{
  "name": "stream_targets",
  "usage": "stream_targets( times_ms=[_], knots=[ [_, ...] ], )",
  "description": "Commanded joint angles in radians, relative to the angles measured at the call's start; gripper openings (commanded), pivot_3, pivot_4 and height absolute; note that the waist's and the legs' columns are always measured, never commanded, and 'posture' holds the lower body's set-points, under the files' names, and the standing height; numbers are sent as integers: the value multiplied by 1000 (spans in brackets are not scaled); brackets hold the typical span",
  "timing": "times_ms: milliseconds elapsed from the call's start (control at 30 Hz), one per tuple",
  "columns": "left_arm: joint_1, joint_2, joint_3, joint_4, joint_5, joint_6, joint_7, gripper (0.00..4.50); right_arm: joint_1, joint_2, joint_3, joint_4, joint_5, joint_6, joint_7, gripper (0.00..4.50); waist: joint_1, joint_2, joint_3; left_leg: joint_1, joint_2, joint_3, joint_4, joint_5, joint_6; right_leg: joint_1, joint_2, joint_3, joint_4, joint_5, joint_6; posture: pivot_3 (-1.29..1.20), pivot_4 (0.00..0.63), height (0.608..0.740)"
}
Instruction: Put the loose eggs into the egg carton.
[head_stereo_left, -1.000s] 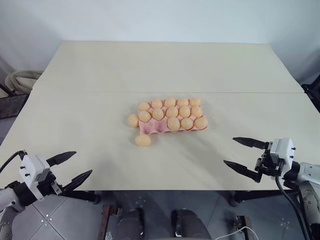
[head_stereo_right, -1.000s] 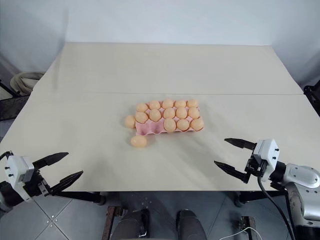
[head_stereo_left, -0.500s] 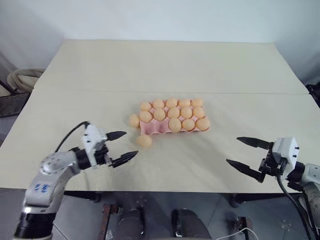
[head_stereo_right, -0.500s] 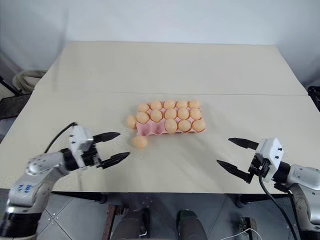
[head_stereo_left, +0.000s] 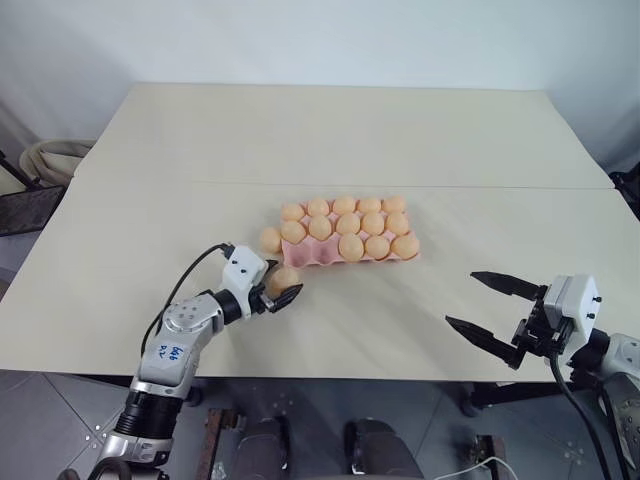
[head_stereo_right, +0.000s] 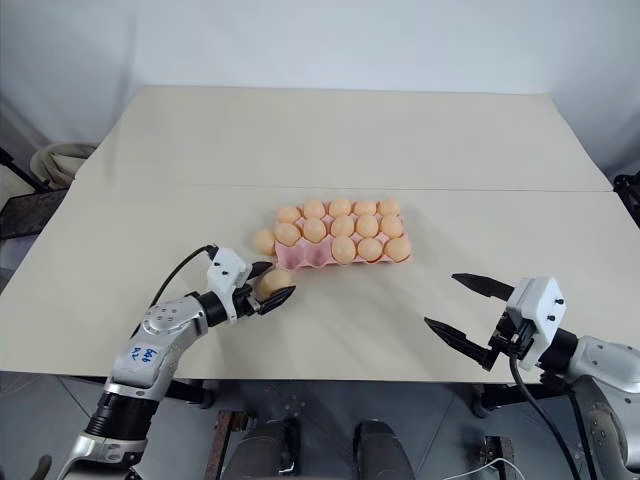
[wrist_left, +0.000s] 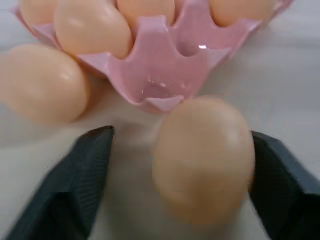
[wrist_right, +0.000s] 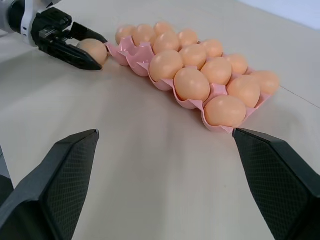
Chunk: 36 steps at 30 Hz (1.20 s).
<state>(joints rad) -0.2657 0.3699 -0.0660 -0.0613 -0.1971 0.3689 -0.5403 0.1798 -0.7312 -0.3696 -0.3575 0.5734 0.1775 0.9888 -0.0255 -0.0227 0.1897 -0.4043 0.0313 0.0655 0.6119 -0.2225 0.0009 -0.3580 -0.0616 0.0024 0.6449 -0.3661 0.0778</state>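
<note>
While the left gripper (head_stereo_left: 281, 287) brackets a loose egg (head_stereo_left: 284, 280) at centre frame, fingers apart around it, another egg (head_stereo_left: 269, 240) lies beside the pink egg carton (head_stereo_left: 318, 257) above. At lower right, the right gripper (head_stereo_left: 480, 304) hovers over the surface (head_stereo_left: 330, 130), fingers wide apart.

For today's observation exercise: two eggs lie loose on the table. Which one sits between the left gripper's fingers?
The loose egg in front of the egg carton, between the left gripper fingers. The other egg lies beside the carton's end.
</note>
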Motion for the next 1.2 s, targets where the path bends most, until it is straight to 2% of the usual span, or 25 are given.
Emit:
stream_targets(
  times_ms=[33,100,167,367,500,633,800,1000,1100,1200],
  knots=[
    [-5,-12,4,-17,1,-25,5,2726,-2,-6,-39,-37,25,3,-7,4500,0,0,0,0,0,0,0,0,1,0,0,0,0,0,0,0,150,740],
    [5,-8,11,-24,-5,-22,-6,2084,-3,-7,-35,-30,24,0,-3,4500,-1,0,0,0,0,0,0,1,1,0,0,0,0,0,0,0,150,740],
    [22,8,24,-39,-16,-18,-23,1760,-7,-5,-30,-25,24,-2,-2,4500,-1,0,0,0,0,0,0,1,1,0,0,0,0,0,0,0,150,740],
    [78,117,112,-78,-109,-38,-167,1744,-17,-1,-12,-2,16,-6,6,4500,-2,0,0,0,1,0,0,0,0,0,0,0,0,0,-1,0,150,740],
    [13,142,110,-88,-168,-45,-263,1744,-26,1,2,12,12,-6,8,4500,7,0,0,0,0,-1,0,-2,-4,0,-1,-1,-1,-1,-1,0,150,740],
    [-126,89,47,-3,-142,-56,-278,1744,-37,7,12,20,6,-11,3,4500,26,0,0,-1,-1,-1,0,-3,-3,0,-3,0,-3,0,-1,0,150,740],
    [-301,-25,-45,219,-31,-123,-217,1744,-31,19,11,13,-2,-17,-10,4500,27,0,0,-1,-1,0,0,0,3,0,-1,-1,-3,0,0,0,150,740],
    [-445,-131,-60,480,26,-267,-194,1744,-10,36,4,-14,-6,-19,-37,4500,22,-1,0,-3,-1,1,0,0,3,-2,1,-1,-3,0,1,0,150,740],
    [-487,-163,-48,557,24,-317,-194,2707,1,47,2,-26,-7,-22,-49,4500,23,-1,0,-2,-1,1,1,1,2,-2,2,-1,0,0,1,0,150,740],
    [-481,-149,-43,541,32,-329,-195,3659,21,53,0,-41,-4,-24,-53,4500,23,-1,1,-2,-1,1,1,1,2,-1,1,-1,0,0,2,0,150,740]
  ],
)
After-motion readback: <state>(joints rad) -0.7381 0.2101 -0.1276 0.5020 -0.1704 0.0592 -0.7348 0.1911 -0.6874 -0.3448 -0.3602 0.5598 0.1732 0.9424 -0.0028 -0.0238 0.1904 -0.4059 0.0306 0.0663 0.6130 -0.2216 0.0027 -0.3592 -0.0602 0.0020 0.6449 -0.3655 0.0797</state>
